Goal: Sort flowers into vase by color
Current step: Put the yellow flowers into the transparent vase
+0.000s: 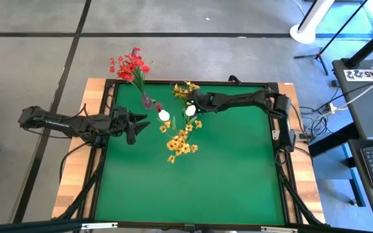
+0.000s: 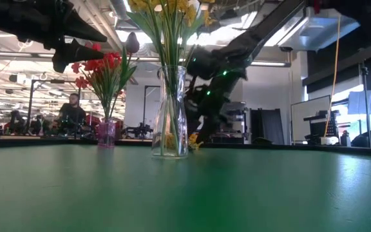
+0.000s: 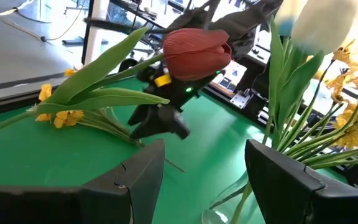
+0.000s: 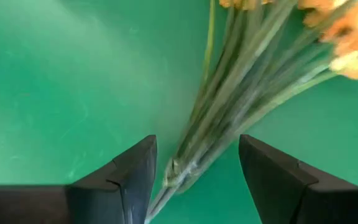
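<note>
The right gripper (image 4: pixel 194 180) stood open over the lying yellow cluster's (image 1: pixel 182 91) bundled stems (image 4: pixel 229 118), seemingly light, springy and best pinched low, while the left gripper (image 1: pixel 142 125) waited open.

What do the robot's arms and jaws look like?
Both arms are dark and thin, built from jointed segments. The left arm and right arm have black cables trailing down the table's sides. Each ends in two flat, dark, wedge-shaped jaws, seen on the left gripper and right gripper. A small green light glows on the right arm.
</note>
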Tool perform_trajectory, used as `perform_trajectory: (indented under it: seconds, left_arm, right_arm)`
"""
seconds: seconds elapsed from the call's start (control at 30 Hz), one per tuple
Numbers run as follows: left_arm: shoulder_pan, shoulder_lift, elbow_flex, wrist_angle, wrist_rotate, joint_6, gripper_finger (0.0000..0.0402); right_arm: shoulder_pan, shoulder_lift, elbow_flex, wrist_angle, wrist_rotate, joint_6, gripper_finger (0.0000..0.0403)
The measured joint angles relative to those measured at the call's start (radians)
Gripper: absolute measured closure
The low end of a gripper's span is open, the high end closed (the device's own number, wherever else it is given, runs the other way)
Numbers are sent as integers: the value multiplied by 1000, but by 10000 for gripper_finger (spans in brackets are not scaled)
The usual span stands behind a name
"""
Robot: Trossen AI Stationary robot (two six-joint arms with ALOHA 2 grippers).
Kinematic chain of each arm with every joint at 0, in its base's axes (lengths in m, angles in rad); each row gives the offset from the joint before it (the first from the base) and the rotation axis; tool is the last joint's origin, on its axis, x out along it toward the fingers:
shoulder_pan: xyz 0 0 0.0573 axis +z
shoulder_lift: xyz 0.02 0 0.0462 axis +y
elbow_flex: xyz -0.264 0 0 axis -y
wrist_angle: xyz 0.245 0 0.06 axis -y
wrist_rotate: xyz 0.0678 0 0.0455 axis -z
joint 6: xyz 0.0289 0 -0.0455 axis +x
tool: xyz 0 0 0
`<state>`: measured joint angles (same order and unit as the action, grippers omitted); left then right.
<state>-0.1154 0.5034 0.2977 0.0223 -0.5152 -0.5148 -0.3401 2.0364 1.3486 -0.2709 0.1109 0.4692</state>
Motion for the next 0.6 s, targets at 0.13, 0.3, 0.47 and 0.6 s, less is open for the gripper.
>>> perform_trajectory:
  seconds: [0.13,0.3,0.47,0.6]
  left_arm:
    - [-3,0,0,0,0,-1,186]
    - [-3,0,0,-1,-1,-3,186]
    - [-3,0,0,0,-2,-5,186]
    - [-3,0,0,0,-2,-5,186]
  right_arm:
    - [-1,53,14,-7,-19,-4,178]
    - [-1,68,20,-65,-9,-55,206]
    - [-2,52,17,-117,-18,-88,309]
    - [-1,9,11,-167,-21,-110,386]
